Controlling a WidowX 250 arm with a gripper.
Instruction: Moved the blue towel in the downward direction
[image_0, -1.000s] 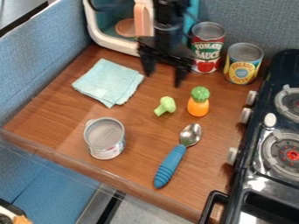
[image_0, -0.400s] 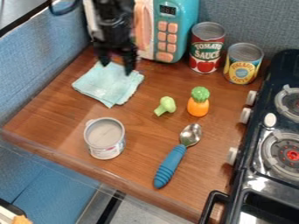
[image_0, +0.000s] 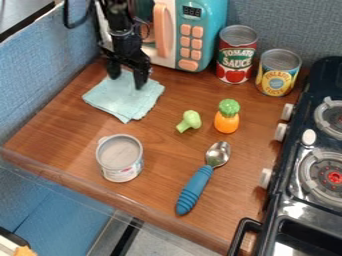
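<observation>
Diagonally, the squarish towel (image_0: 122, 102) points one corner canward, toward the low can (image_0: 120, 155), claw (image_0: 126, 84) spread.

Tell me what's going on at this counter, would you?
The black robot gripper is down at the far part of the folded light blue towel, its fingers apart; whether they touch the cloth I can't tell. The towel lies flat on the wooden counter, in front of the toy microwave, and isn't gripped. Nearer the front edge are an upright can and a blue-handled spoon.
</observation>
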